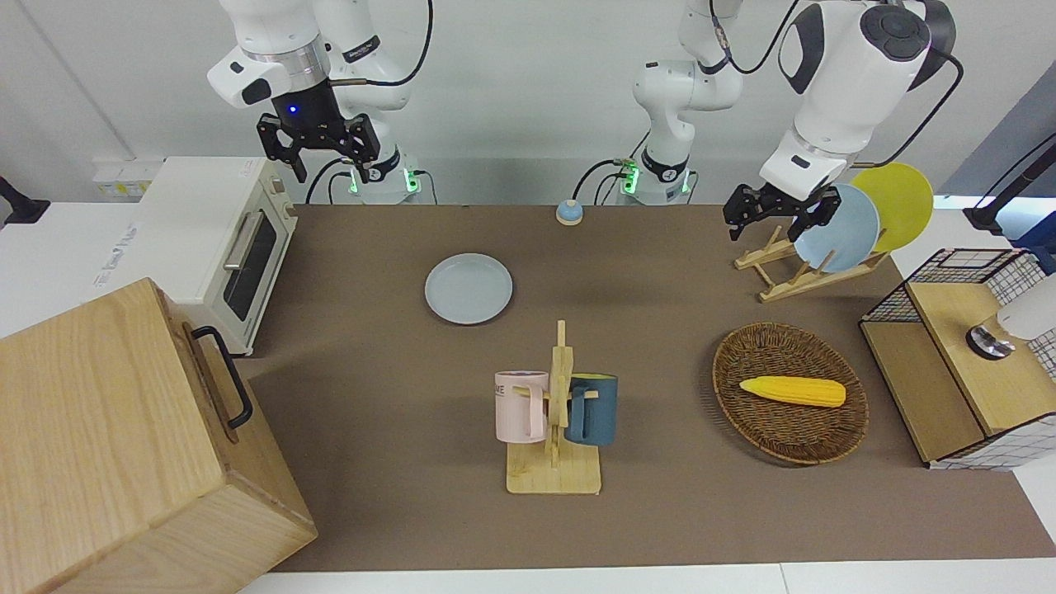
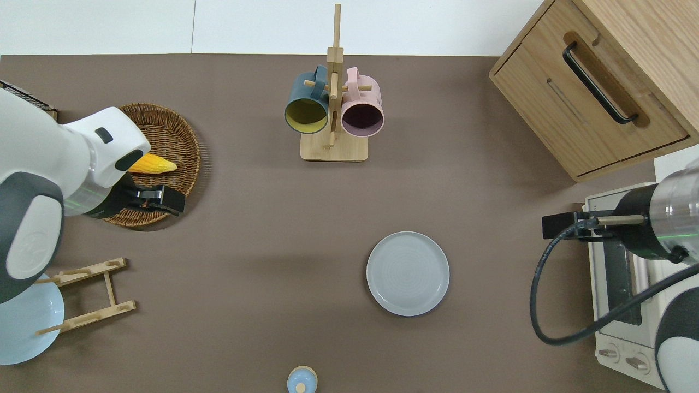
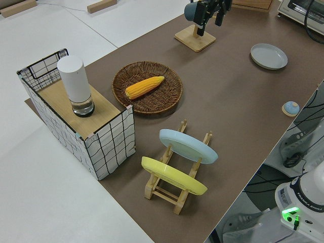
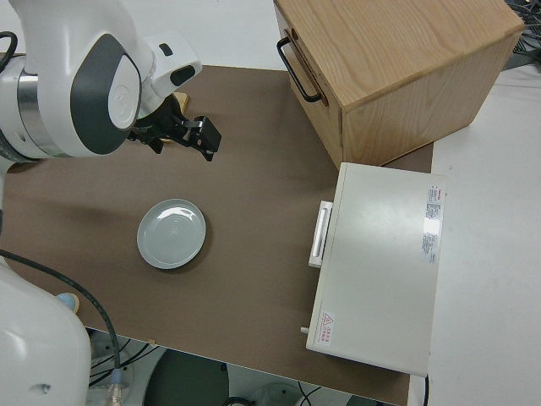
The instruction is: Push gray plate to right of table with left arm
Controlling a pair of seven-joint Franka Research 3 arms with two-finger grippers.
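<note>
Right now I see the gray plate lying flat on the table, and I'll place everything else from it. From the plate, the mug stand with its blue and pink mugs sits farther from the robots, and the small blue bell sits nearer to them. The toaster oven is toward the right arm's end from the plate, with the wooden box farther out than that. My left gripper is up in the air, well apart from the plate and toward the left arm's end of the table, over the edge of the wicker basket holding the corn cob; its fingers look spread and carry nothing. The right arm is parked, its gripper standing spread too
</note>
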